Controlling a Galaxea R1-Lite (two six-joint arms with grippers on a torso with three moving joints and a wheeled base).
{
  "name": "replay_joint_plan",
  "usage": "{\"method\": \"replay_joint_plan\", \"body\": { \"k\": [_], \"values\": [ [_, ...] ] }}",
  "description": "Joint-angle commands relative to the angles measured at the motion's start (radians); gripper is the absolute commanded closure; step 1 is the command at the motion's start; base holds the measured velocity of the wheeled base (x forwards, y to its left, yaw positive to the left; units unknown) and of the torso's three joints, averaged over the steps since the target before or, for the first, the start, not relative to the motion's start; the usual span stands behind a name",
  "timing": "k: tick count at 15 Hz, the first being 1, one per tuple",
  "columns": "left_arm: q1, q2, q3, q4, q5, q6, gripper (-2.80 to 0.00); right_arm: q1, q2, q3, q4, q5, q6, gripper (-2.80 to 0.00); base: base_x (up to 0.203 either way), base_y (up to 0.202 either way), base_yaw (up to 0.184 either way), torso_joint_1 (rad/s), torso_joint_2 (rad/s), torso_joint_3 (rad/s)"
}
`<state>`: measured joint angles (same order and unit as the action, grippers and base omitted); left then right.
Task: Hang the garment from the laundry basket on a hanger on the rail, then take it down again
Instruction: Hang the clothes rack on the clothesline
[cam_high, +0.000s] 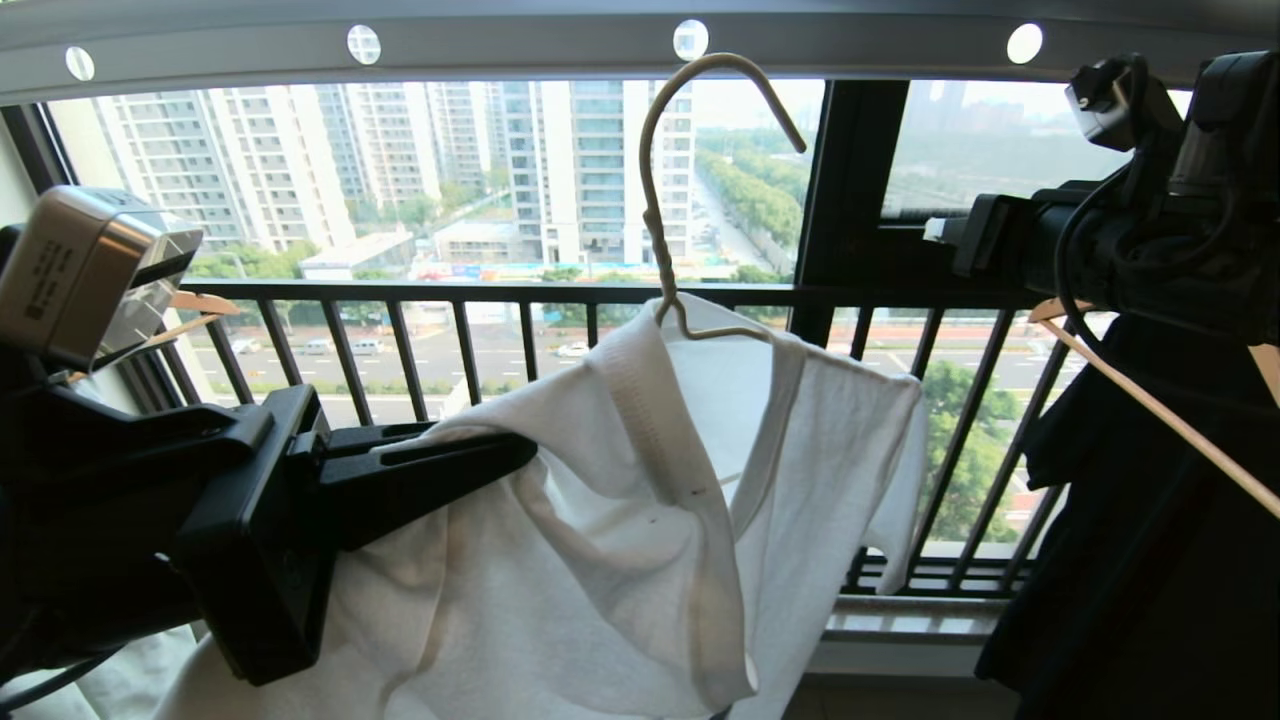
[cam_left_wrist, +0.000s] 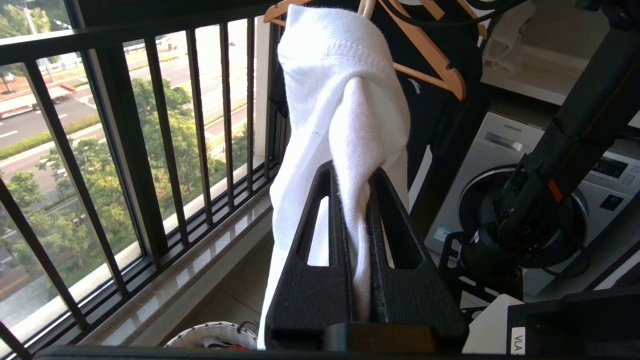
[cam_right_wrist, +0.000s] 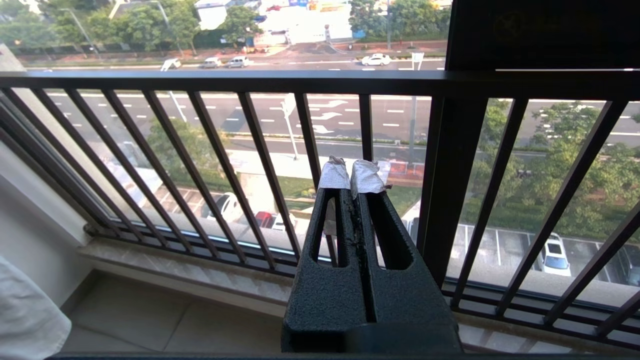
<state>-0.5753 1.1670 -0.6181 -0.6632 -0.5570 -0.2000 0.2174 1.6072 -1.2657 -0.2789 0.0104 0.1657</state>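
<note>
My left gripper (cam_left_wrist: 355, 200) is clenched on a fold of the white T-shirt (cam_high: 640, 520), which is draped over the thin wire hanger (cam_high: 660, 210). The hanger stands upright, its long neck vertical, its hook just below the holed grey rail (cam_high: 520, 45). My right gripper (cam_right_wrist: 352, 175) is clamped shut, empty, facing the black window railing (cam_right_wrist: 320, 82). The laundry basket (cam_left_wrist: 215, 336) sits below on the balcony's tiled floor (cam_right_wrist: 200, 320).
</note>
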Motion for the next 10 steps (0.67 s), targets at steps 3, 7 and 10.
{"method": "replay_joint_plan", "body": {
  "k": [3, 7, 10],
  "values": [
    [0.0, 0.008, -0.001, -0.006, -0.001, -0.002, 0.0, 0.002, -0.001, -0.001, -0.002, 0.0, -0.002, 0.0, 0.0, 0.0, 0.0, 0.0, 0.0, 0.0],
    [0.0, 0.01, -0.003, -0.007, -0.001, -0.004, 0.0, 0.004, -0.004, -0.001, 0.0, -0.001, -0.005, 0.0, 0.0, 0.0, 0.0, 0.0, 0.0, 0.0],
    [0.0, 0.01, -0.003, -0.01, 0.0, -0.002, 0.0, 0.007, 0.014, 0.002, 0.003, 0.001, -0.023, 0.0, 0.0, 0.0, 0.0, 0.0, 0.0, 0.0]
  ]
}}
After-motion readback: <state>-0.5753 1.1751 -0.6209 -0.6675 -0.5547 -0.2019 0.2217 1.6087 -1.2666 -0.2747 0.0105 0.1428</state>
